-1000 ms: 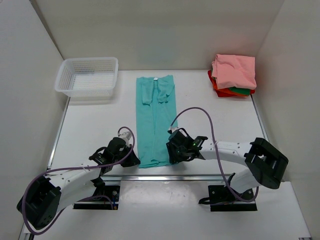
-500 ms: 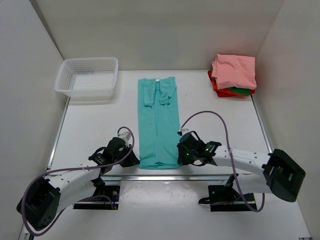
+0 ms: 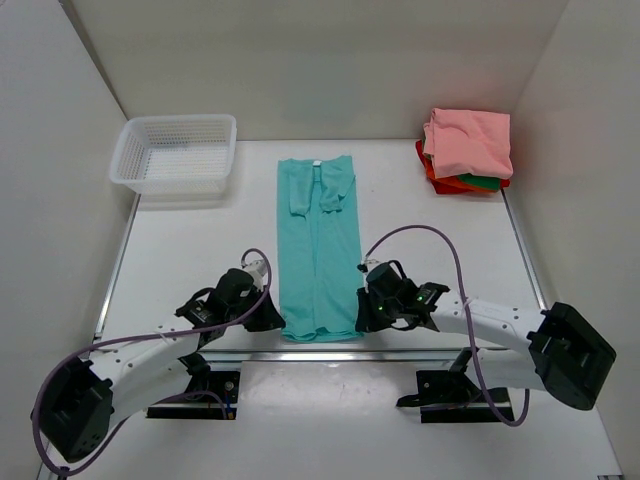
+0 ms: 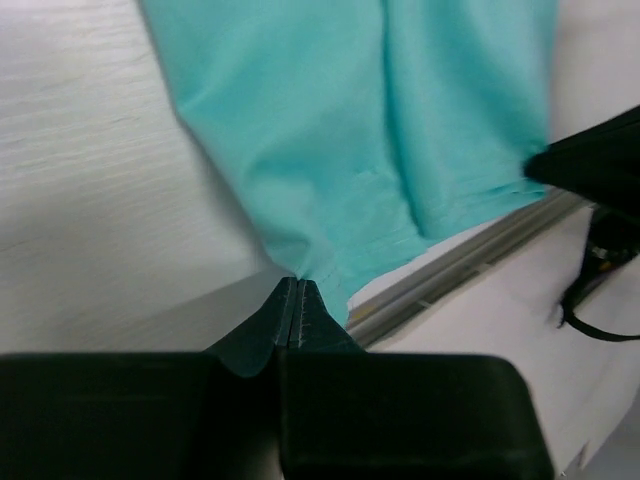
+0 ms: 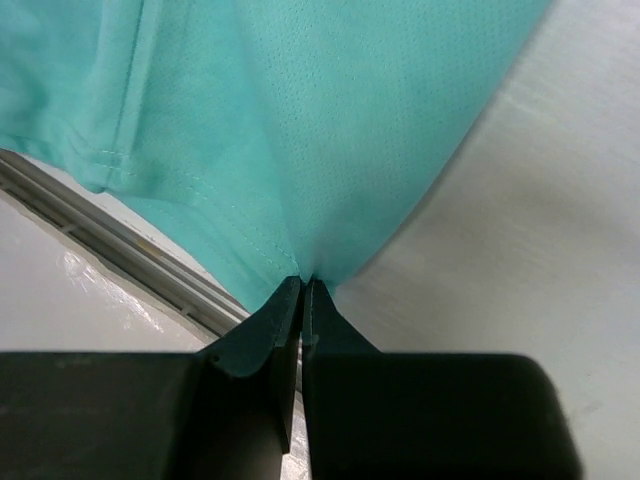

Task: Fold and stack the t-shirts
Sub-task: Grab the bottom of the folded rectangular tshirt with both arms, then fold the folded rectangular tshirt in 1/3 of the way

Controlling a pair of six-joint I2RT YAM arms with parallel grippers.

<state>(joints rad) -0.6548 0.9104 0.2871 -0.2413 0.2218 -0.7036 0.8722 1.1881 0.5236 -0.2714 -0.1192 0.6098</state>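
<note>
Cloth is seen from above as a long narrow strip. The teal t-shirt [image 3: 318,250] is laid lengthwise in the middle of the worktop [image 3: 190,250], with its sleeves turned inward. Its white neck label is at the far end and its hem at the near edge. The left gripper [image 3: 275,322] is set at the near-left hem corner and the right gripper [image 3: 362,318] at the near-right one. A stack of folded t-shirts [image 3: 467,148] is seen in the far right corner, salmon pink on top with green and red-orange beneath. A white mesh basket [image 3: 178,119] is placed far left, well apart from the strip.

From the left wrist, the left gripper [image 4: 291,285] is shown with its jaws pressed together on the hem corner, the fabric puckered into the pinch.

From the right wrist, the right gripper [image 5: 302,283] is likewise clamped on its stitched hem corner.

The shirt is judged light, thin and limp, so it can be expected to sag between the two holds and to drape rather than keep its shape. The hem corners are judged the right places to be held, provided every folded layer is caught. A layer that is missed would likely slide out and spoil the fold.
</note>
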